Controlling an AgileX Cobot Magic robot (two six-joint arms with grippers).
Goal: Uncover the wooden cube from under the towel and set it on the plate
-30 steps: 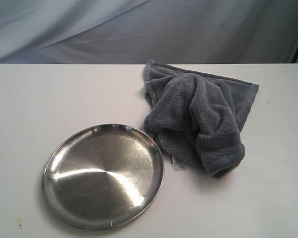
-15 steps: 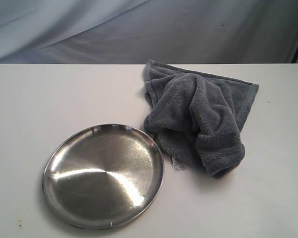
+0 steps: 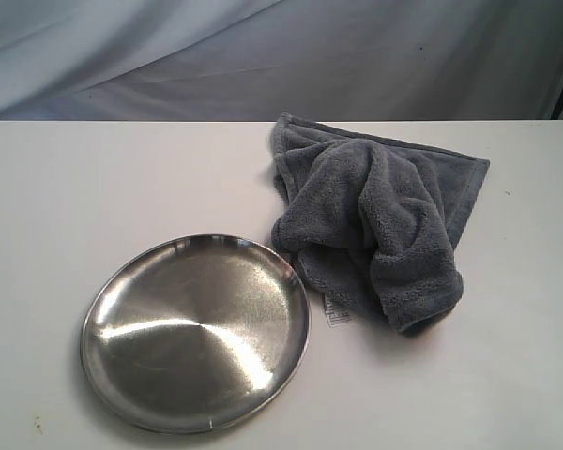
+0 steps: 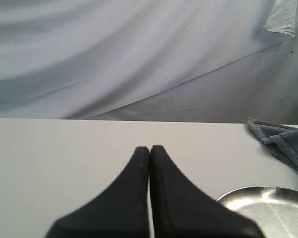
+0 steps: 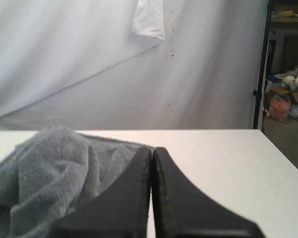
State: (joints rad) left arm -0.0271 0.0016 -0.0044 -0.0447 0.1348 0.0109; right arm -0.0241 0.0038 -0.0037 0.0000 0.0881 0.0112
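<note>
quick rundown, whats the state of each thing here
towel, bunched up in a heap, not yet lifted
plate, upright, empty
cube, not in sight
left pincer, shut, holding nothing
right pincer, shut, holding nothing

A white table [image 3: 94,178] stands before a creased pale sheet [image 3: 263,56] hung as a backdrop (a smaller white cloth [image 5: 149,17] hangs high against it). Beyond a dark upright post [image 5: 262,64], a cardboard box [image 5: 294,95] and something orange [image 5: 278,106] sit in the clutter.
</note>
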